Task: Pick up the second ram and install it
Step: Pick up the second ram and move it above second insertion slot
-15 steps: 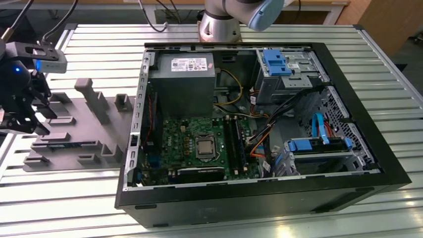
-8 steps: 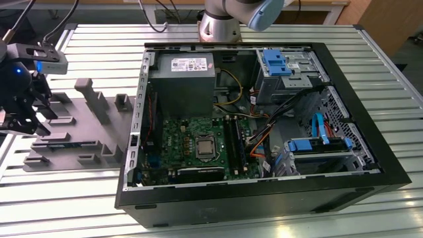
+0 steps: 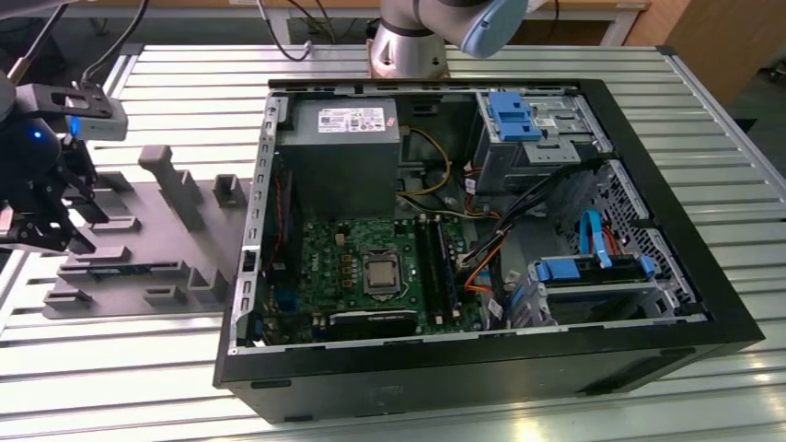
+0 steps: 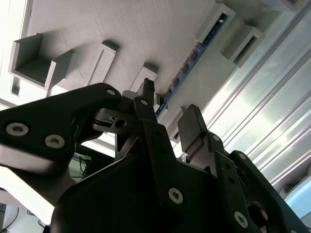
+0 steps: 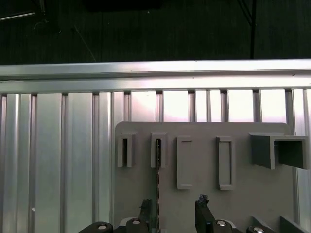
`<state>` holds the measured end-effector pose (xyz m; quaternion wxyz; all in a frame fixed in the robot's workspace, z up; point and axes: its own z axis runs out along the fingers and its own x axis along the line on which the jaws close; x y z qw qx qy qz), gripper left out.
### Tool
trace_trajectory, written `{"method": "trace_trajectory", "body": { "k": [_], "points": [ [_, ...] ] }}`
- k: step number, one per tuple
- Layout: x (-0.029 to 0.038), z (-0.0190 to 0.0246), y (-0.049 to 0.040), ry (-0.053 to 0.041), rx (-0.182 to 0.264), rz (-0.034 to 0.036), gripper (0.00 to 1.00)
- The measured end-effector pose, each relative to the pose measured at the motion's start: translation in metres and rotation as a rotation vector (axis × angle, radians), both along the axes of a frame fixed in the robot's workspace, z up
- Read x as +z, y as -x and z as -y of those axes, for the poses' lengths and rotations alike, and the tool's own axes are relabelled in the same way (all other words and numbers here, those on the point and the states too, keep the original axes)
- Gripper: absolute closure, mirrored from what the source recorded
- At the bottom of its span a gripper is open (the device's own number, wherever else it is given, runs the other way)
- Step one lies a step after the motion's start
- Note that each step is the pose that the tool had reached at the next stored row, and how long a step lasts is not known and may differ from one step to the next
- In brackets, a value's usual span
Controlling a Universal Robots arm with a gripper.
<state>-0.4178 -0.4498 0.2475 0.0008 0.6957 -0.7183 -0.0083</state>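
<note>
The tool (image 3: 40, 230) is hanging over a grey holder (image 3: 147, 235) that is lying on the slatted metal tabletop (image 3: 184, 83), and its fingers (image 5: 201, 206) are standing apart, released, with nothing between the pads. The second ram (image 5: 158, 165) is sitting directly beneath the tool, standing on its long edge in a narrow slot of the holder. In the first wrist view its thin dark line is running into the gap between the two fingertips, lying closer to one finger than to the other. In the second wrist view the same stick (image 4: 194, 53) is showing a blue edge with a row of small chips, stretching away from the tool along its slot, and the nearer end is passing under the open fingers (image 4: 193, 121). No finger appears to be touching it. Other slots and raised blocks of the holder are lying to both sides of the stick, beyond the fingers. In the exterior view the ram (image 3: 123, 269) is showing as a short bluish strip in the holder, just beside and below the tool. Well away from the tool, past the far edge of the holder, an open computer case (image 3: 491, 359) is lying on its side on the tabletop, with the green motherboard (image 3: 331, 249) facing up inside it.
</note>
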Motion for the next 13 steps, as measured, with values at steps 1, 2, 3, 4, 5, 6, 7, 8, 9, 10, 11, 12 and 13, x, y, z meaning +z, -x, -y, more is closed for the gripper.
{"method": "trace_trajectory", "body": {
  "k": [1, 2, 3, 4, 5, 6, 7, 8, 9, 10, 11, 12, 13],
  "points": [
    [-0.0004, 0.0000, 0.0000, 0.0000, 0.000, 0.0000, 0.53],
    [-0.0009, 0.0000, 0.0000, -0.0001, 0.000, 0.0001, 0.53],
    [-0.0007, 0.0000, 0.0000, 0.0000, 0.000, 0.0000, 0.53],
    [0.0013, 0.0000, 0.0000, 0.0002, 0.000, -0.0003, 0.53],
    [0.0036, 0.0000, 0.0000, 0.0001, 0.000, 0.0000, 0.53],
    [0.0042, 0.0000, 0.0000, 0.0000, 0.000, 0.0003, 0.53],
    [0.0041, 0.0000, 0.0000, 0.0000, 0.000, 0.0004, 0.53],
    [0.0041, 0.0000, 0.0000, -0.0001, 0.000, 0.0005, 0.53],
    [0.0041, 0.0000, 0.0000, -0.0001, 0.000, 0.0005, 0.53],
    [0.0041, 0.0000, 0.0000, -0.0001, 0.000, 0.0005, 0.53],
    [0.0042, 0.0000, 0.0000, -0.0001, 0.000, 0.0008, 0.53],
    [0.0042, 0.0000, 0.0000, 0.0000, 0.000, 0.0012, 0.53],
    [0.0042, 0.0000, 0.0000, 0.0000, 0.000, 0.0012, 0.53]
  ]
}}
